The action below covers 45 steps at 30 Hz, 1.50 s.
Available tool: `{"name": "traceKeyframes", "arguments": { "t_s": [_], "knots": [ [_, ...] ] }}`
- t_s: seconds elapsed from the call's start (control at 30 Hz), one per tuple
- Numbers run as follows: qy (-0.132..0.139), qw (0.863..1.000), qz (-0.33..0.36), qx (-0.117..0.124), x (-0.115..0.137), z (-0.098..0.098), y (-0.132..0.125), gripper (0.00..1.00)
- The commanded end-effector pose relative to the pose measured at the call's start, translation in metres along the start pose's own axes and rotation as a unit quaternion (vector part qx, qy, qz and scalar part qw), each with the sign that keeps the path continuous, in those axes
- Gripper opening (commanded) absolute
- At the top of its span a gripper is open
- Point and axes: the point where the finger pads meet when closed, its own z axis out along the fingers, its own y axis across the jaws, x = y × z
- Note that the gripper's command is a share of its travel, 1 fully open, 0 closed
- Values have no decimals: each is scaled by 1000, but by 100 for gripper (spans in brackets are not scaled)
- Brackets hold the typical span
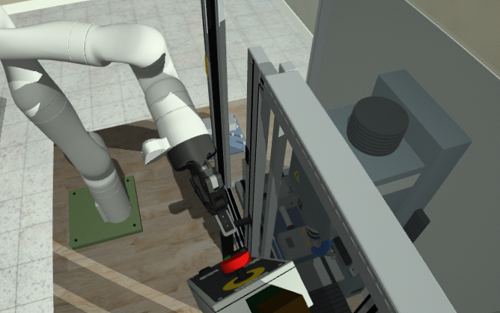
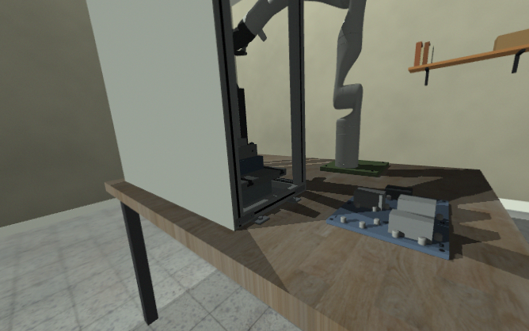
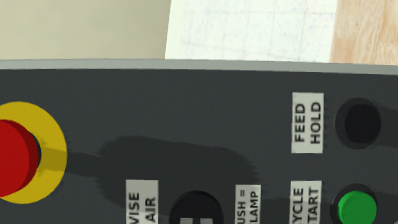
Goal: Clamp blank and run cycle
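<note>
My gripper (image 1: pixel 225 229) (image 3: pixel 196 220) is shut and empty, pointing down over the control column (image 1: pixel 213 286) (image 3: pixel 90 100). In the wrist view its fingertips show at the bottom edge, in front of the black VISE AIR knob (image 3: pixel 196 202). Whether they touch it, and whether it is in, I cannot tell. The green CYCLE START button (image 3: pixel 357 208) is to the right. On the blue plate (image 2: pixel 352 222) stand two light grey blocks (image 2: pixel 412 226) and two dark blocks (image 2: pixel 369 198). The vise is partly hidden inside the guard; I cannot make out a blank in it, the door's state or the amber lamp.
The red stop button (image 1: pixel 236 262) (image 3: pixel 10 157) stands beside the VISE AIR knob. The black FEED HOLD button (image 3: pixel 361 123) is beyond CYCLE START. Guard posts (image 1: pixel 255 150) rise close beside the gripper, with a dark handle (image 1: pixel 243 222) near the fingertips.
</note>
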Motion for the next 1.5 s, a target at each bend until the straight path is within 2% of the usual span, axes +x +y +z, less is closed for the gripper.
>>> {"name": "traceKeyframes", "arguments": {
  "t_s": [0.0, 1.47],
  "knots": [
    [0, 1000, -1, 1, 0, 1, -1, 10],
    [0, 1000, -5, 2, 0, 9, 0, 10]
  ]
}}
